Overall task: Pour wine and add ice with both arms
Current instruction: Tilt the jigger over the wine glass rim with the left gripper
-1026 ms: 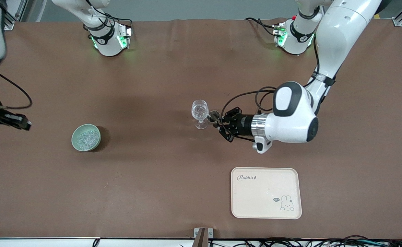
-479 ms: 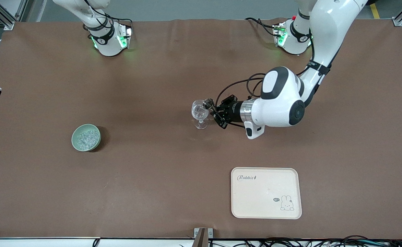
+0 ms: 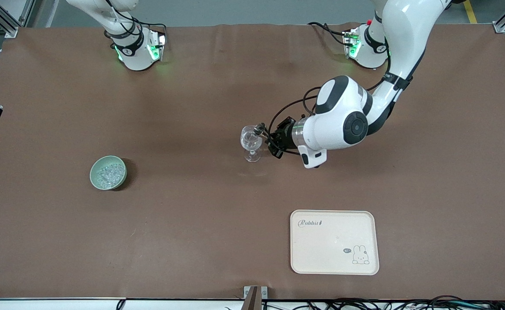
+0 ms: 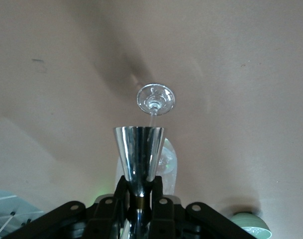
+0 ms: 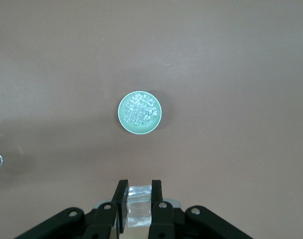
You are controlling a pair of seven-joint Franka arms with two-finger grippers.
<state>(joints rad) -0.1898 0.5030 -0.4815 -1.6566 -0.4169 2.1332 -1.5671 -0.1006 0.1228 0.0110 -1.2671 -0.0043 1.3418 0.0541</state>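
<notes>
Your left gripper [image 3: 264, 137] is clamped on a small steel jigger [image 4: 139, 153], tipped on its side with its mouth at the rim of the wine glass [image 3: 251, 142]. The glass stands upright near the middle of the table [image 3: 201, 224]. In the left wrist view the jigger's cone points at the glass's foot [image 4: 155, 99], and the fingers [image 4: 158, 191] pinch its narrow waist. Your right gripper [image 5: 139, 204] hangs high over the bowl [image 3: 108, 172]; in the front view only a dark bit of that arm shows at the table's edge. Its fingers hold a clear chunk of ice between them. The rest of the ice [image 5: 140, 110] lies heaped in the green bowl, well apart from the glass, toward the right arm's end. A cream tray [image 3: 334, 242] sits nearer the front camera than the glass.
</notes>
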